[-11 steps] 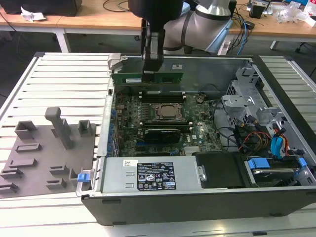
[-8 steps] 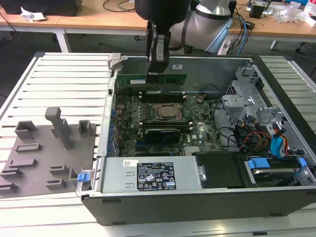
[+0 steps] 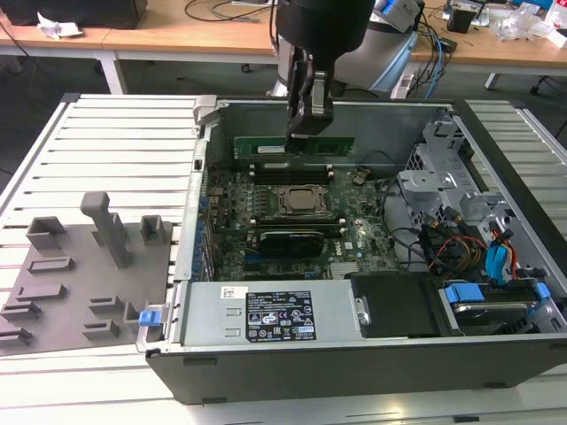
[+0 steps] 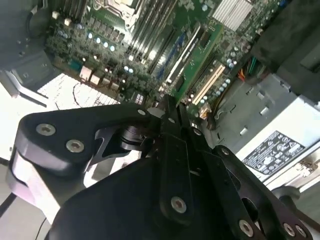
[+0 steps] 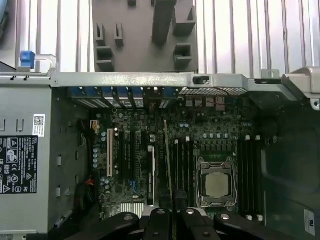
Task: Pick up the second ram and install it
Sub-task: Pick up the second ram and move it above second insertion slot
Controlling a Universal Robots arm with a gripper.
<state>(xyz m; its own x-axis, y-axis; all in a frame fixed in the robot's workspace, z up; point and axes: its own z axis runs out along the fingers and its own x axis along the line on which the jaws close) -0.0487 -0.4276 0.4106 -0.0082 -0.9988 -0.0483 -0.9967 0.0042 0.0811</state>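
Note:
The second ram (image 3: pixel 337 145) is a long green stick held level and on edge, just above the memory slots (image 3: pixel 297 166) at the far side of the motherboard. My gripper (image 3: pixel 308 131) comes down from above and is shut on the stick near its middle. In the first wrist view the ram (image 5: pixel 167 155) shows edge-on as a thin line running out from my gripper (image 5: pixel 173 216), over the slots (image 5: pixel 182 165) beside the processor socket (image 5: pixel 216 184). The second wrist view shows the gripper (image 4: pixel 171 117) pressed together above the board.
The open computer case (image 3: pixel 190 266) lies on a slatted white table (image 3: pixel 115 150). A grey fixture plate (image 3: pixel 66 288) with blocks sits at the exterior view's left. The processor socket (image 3: pixel 297 202), power supply (image 3: pixel 275 314) and a drive cage with cables (image 3: pixel 478 252) fill the case.

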